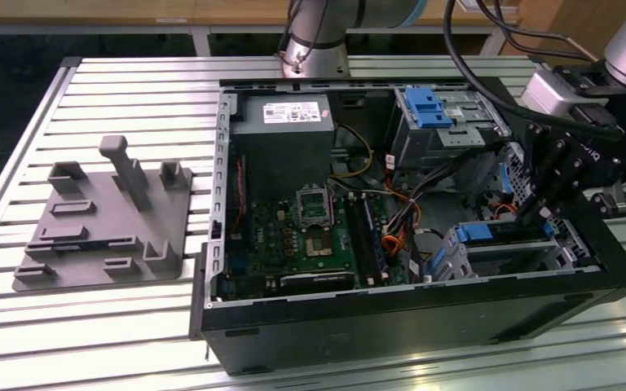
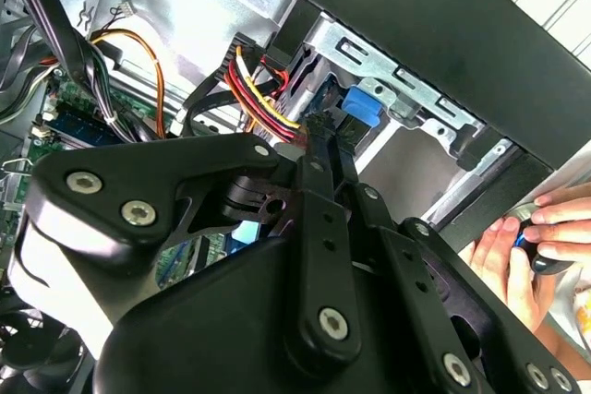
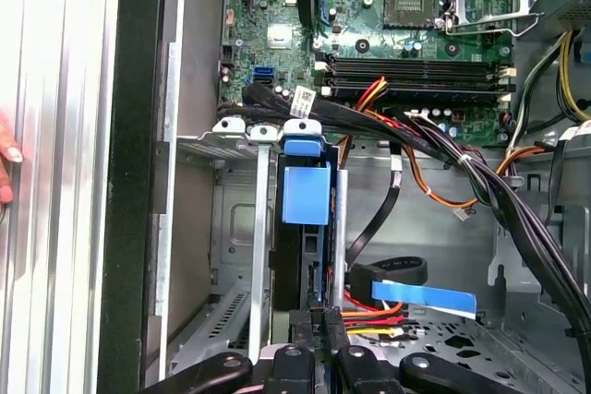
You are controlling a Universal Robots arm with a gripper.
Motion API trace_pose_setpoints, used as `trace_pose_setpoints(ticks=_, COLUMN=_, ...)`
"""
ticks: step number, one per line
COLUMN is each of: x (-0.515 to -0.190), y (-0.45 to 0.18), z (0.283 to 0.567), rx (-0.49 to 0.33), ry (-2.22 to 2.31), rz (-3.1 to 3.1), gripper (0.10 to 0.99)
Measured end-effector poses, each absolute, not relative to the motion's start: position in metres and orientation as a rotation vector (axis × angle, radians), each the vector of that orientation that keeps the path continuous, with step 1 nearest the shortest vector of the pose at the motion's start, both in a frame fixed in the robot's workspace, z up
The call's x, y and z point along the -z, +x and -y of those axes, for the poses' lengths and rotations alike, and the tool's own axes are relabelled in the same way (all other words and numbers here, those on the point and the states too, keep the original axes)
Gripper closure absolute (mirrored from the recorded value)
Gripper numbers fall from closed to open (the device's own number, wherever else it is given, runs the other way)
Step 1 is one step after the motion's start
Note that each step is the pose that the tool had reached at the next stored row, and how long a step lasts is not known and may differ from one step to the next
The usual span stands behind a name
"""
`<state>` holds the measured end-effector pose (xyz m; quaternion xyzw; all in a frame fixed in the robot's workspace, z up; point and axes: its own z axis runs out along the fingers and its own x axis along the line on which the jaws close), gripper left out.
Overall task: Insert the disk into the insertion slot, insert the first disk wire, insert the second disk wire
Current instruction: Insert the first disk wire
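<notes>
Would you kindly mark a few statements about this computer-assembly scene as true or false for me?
1. The computer case lies open on a slatted metal table. True.
2. The disk lies outside the case. False: it sits in the insertion slot inside the case.
3. The gripper is down inside the case, close to the disk. True.
4. No person is near the case. False: in the second wrist view a hand is beside the case's outer wall.
5. The grey fixture stands to the exterior view's right of the case. False: it is to the left.
</notes>
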<state>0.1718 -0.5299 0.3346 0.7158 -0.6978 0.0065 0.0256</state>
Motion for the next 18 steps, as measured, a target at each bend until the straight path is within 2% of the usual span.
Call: trace_pose_setpoints(ticks=18, x=-0.3294, y=0.1718, z=0.5299, rx=-0.02, ry=2.213, rz=2.157, gripper=0.922)
